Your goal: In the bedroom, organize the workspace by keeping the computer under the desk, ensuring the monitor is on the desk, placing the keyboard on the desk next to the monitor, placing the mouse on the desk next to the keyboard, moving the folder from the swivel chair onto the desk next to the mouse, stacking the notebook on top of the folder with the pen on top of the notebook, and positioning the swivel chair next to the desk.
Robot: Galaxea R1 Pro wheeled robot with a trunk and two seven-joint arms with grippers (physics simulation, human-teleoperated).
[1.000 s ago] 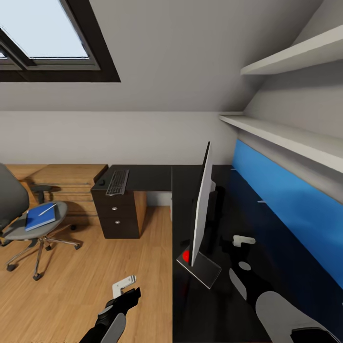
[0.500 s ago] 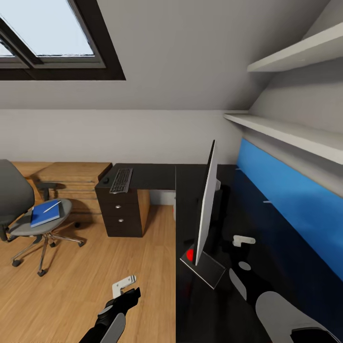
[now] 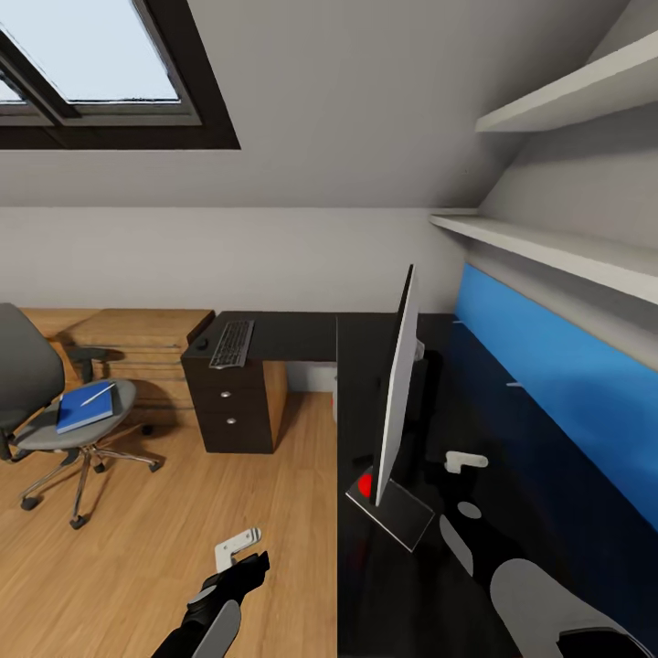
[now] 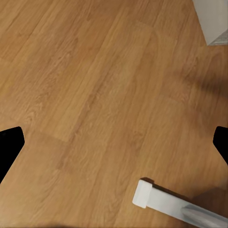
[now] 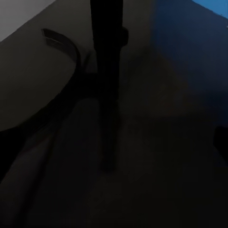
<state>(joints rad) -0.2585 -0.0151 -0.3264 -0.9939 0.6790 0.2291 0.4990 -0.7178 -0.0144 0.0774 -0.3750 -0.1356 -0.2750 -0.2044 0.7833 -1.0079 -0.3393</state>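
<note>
The left claw [image 3: 239, 548] hangs low over the wooden floor [image 3: 164, 548] just off the counter's near edge. From the wrist camera its dark fingertips [image 4: 9, 142] sit wide apart with only floorboards between them, so it's spread and carrying nothing. The right claw [image 3: 466, 461] is out over the glossy black counter [image 3: 366, 585] behind the monitor [image 3: 398, 384], but honestly I can't tell whether it's spread or pinched; its wrist shot is just murky dark surface with the monitor's stand in it.

Moving outward: the monitor stands on the near wing of the counter, seen edge-on. The keyboard [image 3: 231, 343] and the little black mouse [image 3: 202, 344] lie on the far wing above the drawer unit [image 3: 228, 411], well apart from the monitor. Across the room, the swivel chair [image 3: 55, 411] sits away from the counter with the blue folder [image 3: 84, 408] on its seat and the white pen [image 3: 95, 394] lying on top of that.

My read is nothing's being handled right now; the robot's between steps, sizing things up. The next move probably calls for rolling toward the far wing or the chair, since neither claw is anywhere near the keyboard or folder from here.
</note>
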